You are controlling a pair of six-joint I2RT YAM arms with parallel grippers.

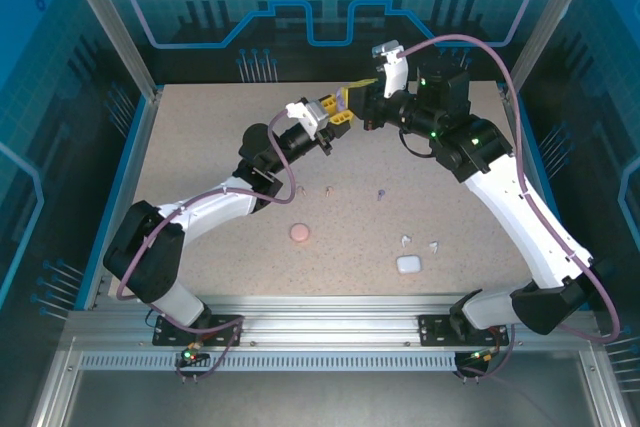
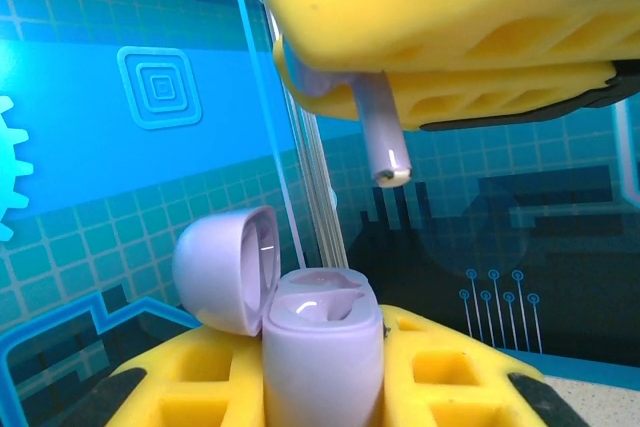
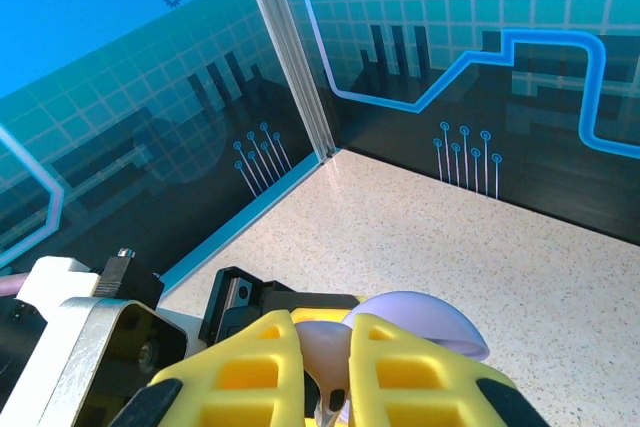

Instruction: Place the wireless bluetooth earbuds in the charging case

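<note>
Hovering clear above the purple case [image 2: 320, 337] gripped by the left gripper [image 2: 322, 387], the right gripper [image 3: 325, 367] pinches a purple earbud [image 2: 385, 137].

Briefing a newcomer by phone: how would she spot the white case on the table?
On the table, look to the near right, beside the right arm. The white case lies there, two tiny white earbuds behind it; the pink case lies further left.

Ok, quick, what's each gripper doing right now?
Left gripper: shut on the open purple case.
Right gripper: shut on a purple earbud.
</note>
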